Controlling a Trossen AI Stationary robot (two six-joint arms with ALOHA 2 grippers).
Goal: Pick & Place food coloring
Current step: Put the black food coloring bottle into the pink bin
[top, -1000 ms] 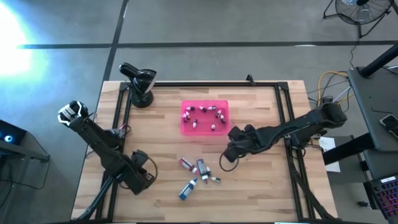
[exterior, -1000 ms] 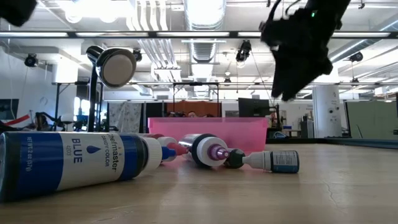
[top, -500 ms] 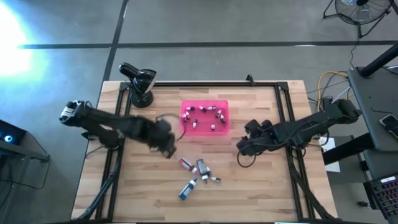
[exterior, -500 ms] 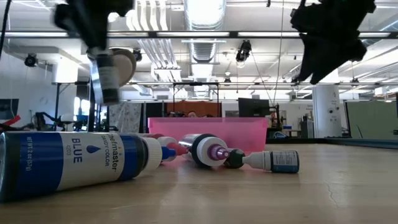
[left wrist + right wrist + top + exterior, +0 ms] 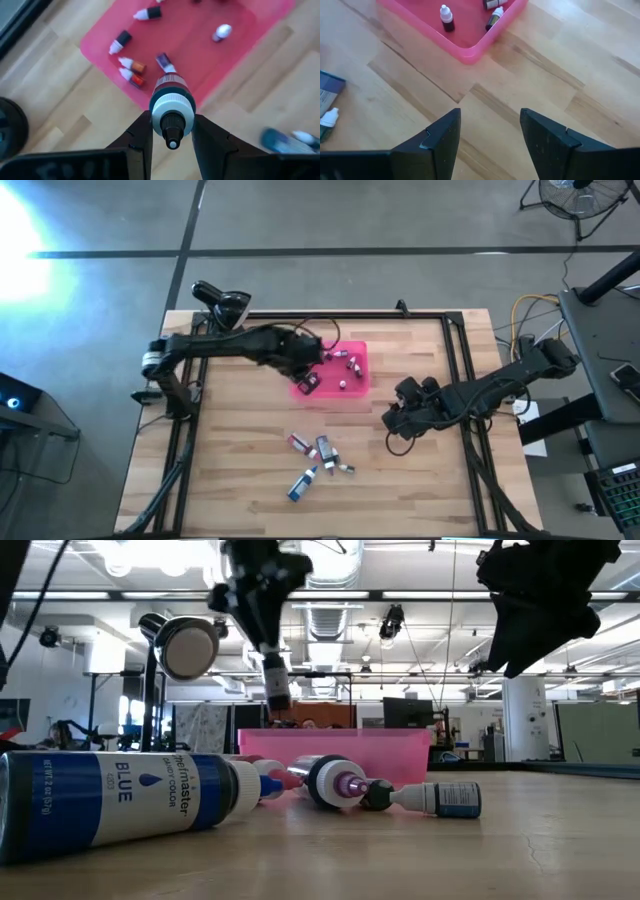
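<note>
Hanging above the pink rectangular plastic tray (image 5: 357, 381), a dark dropper bottle with a white cap (image 5: 171, 107) sits pinched between the left gripper (image 5: 172, 131)'s nearly closed fingers. Several small bottles (image 5: 132, 71) lie inside the tray. On the wooden table (image 5: 420, 480), a large bottle (image 5: 120, 798) lies sideways, its blue label reading "BLUE"; smaller print beside it is unclear. Other bottles (image 5: 320, 455) lie near it. The right gripper (image 5: 489, 134) hovers beside the tray's corner, fingers apart, holding nothing.
</note>
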